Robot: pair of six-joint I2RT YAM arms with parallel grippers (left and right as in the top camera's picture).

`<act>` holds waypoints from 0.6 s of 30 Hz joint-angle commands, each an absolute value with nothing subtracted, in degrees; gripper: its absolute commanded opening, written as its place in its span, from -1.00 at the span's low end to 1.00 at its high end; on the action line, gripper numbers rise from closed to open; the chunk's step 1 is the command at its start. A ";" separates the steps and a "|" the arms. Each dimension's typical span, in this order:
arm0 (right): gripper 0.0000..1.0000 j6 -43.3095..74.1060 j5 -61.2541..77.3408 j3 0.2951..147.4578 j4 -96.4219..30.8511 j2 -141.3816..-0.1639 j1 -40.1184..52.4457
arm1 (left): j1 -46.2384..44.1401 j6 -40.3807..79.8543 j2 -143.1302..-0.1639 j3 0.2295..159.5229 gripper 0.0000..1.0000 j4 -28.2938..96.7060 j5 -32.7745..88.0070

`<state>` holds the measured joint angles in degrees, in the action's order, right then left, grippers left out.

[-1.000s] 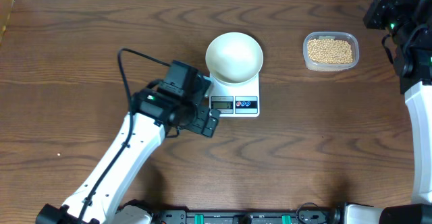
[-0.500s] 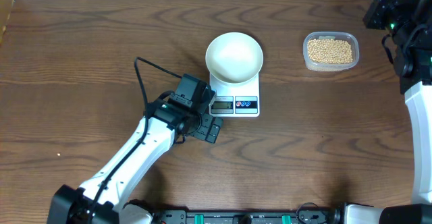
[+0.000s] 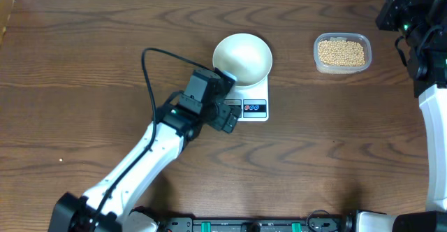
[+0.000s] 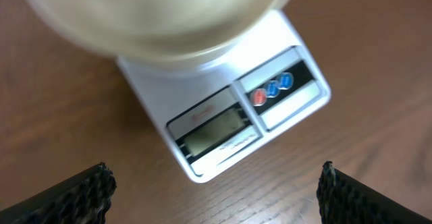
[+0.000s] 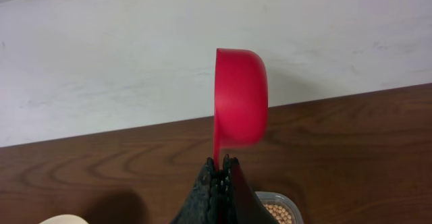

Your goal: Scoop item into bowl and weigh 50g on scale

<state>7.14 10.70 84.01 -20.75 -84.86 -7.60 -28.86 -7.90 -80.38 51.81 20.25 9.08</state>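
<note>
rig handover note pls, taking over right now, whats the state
Left gripper: open, empty, over the scale's display end.
Right gripper: shut on the red scoop, held up at the table's far right, scoop empty.
White bowl sits on the scale, empty. Beans all in the clear tub.
Done: bowl placed.
Left: scoop beans into the bowl, weigh out the target.

Clear plastic tub (image 3: 341, 53) at far right of wood table (image 3: 84, 71); red scoop (image 5: 239, 106) upright, w/ white wall (image 5: 101, 48) behind.
</note>
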 commanded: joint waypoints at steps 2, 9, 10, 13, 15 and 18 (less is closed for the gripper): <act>-0.98 6.76 10.85 85.17 -20.62 -85.10 -7.79 | -32.62 -19.46 -74.59 51.79 0.96 20.58 9.56; -0.98 6.74 10.85 85.17 -20.58 -85.17 -7.79 | -33.52 -2.81 -70.11 51.09 0.96 24.38 1.50; -0.97 6.74 10.85 85.17 -20.58 -85.21 -7.79 | -33.61 -1.50 -69.65 50.72 0.96 24.36 0.69; -0.98 6.74 10.85 85.17 -20.60 -85.34 -7.79 | -34.15 -1.37 -69.32 49.36 0.96 24.34 0.56; -0.98 6.72 10.85 85.17 -20.62 -85.45 -7.79 | -34.83 -1.32 -69.32 47.68 0.95 24.08 0.56; -0.98 6.20 10.87 85.17 -20.64 -85.47 -7.79 | -35.73 3.14 -69.32 44.88 0.96 21.69 0.36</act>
